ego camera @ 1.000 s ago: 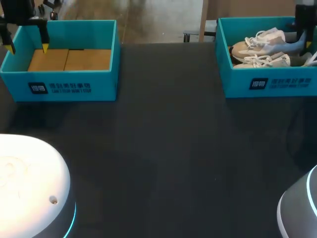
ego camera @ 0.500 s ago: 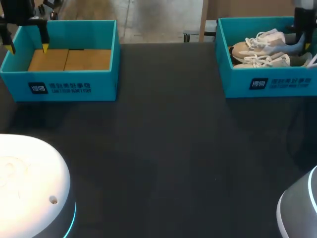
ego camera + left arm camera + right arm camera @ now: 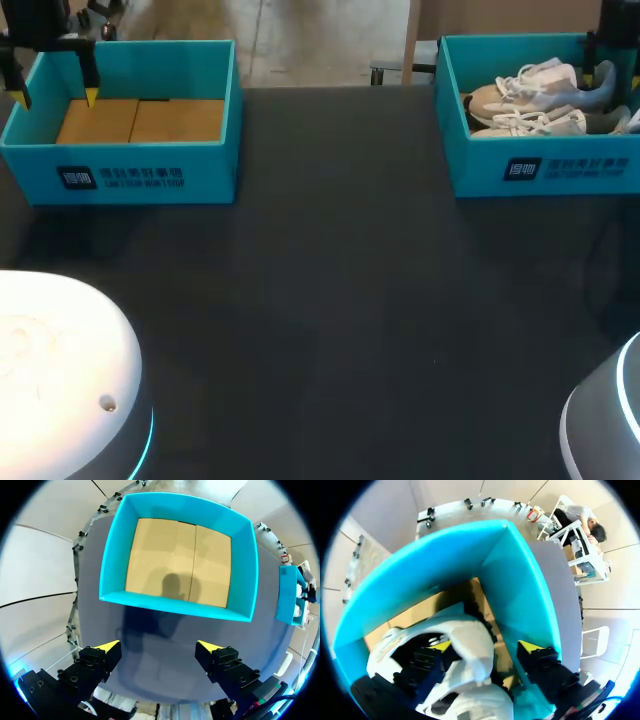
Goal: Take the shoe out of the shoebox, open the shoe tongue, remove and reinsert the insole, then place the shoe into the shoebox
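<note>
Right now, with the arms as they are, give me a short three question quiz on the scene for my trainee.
1. True or false: the left tool hangs open near the left box.
2. The shoes lie in: A the left box, B the right box, C neither.
3. Fill in: one finger of the right tool sits inside a ____.

Key: 1 true. 2 B. 3 shoe.
</note>
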Controlling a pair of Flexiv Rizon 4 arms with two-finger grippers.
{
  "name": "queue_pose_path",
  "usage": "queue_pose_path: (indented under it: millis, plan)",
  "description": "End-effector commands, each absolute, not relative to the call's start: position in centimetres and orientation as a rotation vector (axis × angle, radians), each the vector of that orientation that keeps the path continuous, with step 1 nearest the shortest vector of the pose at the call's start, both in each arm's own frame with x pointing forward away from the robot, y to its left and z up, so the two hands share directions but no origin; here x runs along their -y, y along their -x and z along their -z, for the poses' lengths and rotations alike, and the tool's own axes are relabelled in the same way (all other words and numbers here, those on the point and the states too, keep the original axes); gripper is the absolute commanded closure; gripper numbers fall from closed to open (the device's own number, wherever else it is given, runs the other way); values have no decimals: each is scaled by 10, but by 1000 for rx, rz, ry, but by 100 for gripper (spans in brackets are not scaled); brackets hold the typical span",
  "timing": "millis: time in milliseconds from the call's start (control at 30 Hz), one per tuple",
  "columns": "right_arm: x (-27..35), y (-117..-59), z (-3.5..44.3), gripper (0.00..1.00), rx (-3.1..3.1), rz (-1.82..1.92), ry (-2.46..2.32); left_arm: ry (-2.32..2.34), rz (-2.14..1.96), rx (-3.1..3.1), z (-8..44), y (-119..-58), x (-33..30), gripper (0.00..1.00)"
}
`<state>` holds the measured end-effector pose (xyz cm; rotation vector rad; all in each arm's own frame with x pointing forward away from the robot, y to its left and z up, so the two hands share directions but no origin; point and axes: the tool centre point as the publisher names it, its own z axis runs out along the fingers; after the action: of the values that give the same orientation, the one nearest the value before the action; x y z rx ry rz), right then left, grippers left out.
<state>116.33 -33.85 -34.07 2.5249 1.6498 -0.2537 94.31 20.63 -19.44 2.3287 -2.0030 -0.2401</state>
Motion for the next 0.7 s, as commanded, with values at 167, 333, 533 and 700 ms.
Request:
queue_pose_path:
  millis: [167,333,533,700]
  plan:
    - [320,-1147,275,0,-1801,286,-2544,-2329,240,2004,194,-942,-207,0]
    - [302,-1132,251,0,-1837,270,-2530,-2329,240,2004,194,-942,-207,0]
    - [289,-1105,229,0,-1849,192,-2503,-2329,240,2004,194,-942,-207,0]
    - [275,-1083,220,0,-1855,127,-2486,-2329,240,2004,194,-942,-207,0]
